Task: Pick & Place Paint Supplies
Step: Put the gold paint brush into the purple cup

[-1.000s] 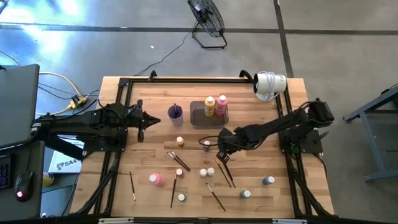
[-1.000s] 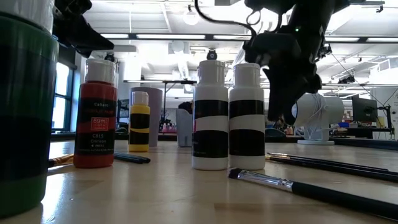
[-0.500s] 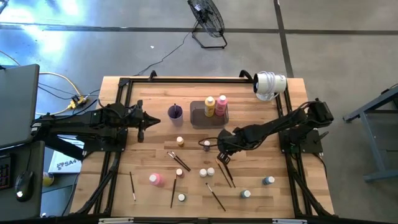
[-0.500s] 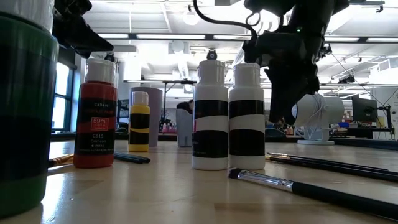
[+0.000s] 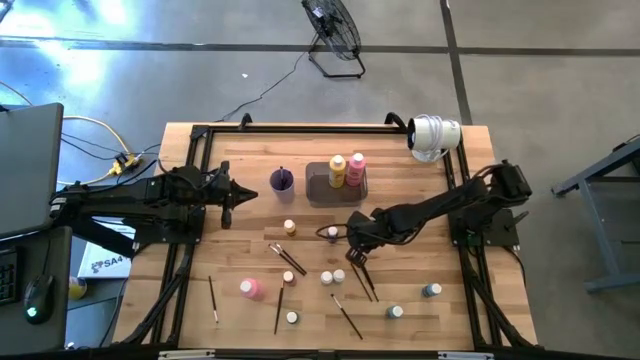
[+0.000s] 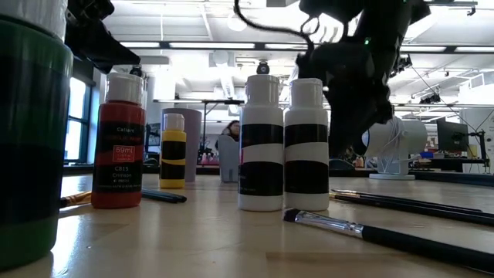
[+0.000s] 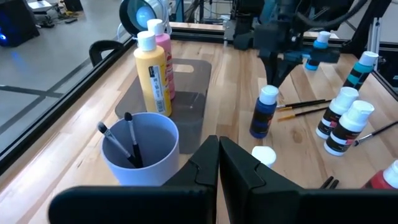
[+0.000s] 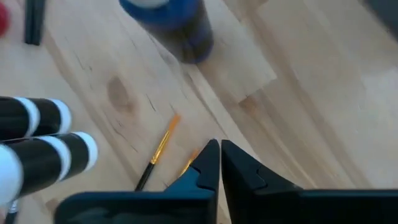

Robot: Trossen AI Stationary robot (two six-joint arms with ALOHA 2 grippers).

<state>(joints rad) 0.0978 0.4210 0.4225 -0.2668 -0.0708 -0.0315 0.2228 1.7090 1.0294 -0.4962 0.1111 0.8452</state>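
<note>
The paint supplies are spread over the wooden table. A yellow bottle (image 5: 338,170) and a pink bottle (image 5: 357,166) stand upright in the dark grey tray (image 5: 318,187). The purple cup (image 7: 140,154) beside it holds two brushes. Small bottles (image 5: 327,277) and a pink bottle (image 5: 250,288) stand on the near half, among thin brushes (image 5: 362,281) lying flat. My right gripper (image 5: 356,250) is shut and points steeply down above the orange-ferruled brush ends (image 8: 163,145), near a blue bottle (image 8: 171,25). My left gripper (image 5: 241,193) is shut and waits at the left, facing the cup.
A white round camera (image 5: 434,135) sits at the table's far right corner. A black frame rail (image 5: 300,127) runs along the table's edges. Two black-and-white bottles (image 6: 282,147) and a red bottle (image 6: 118,143) stand close to the low camera.
</note>
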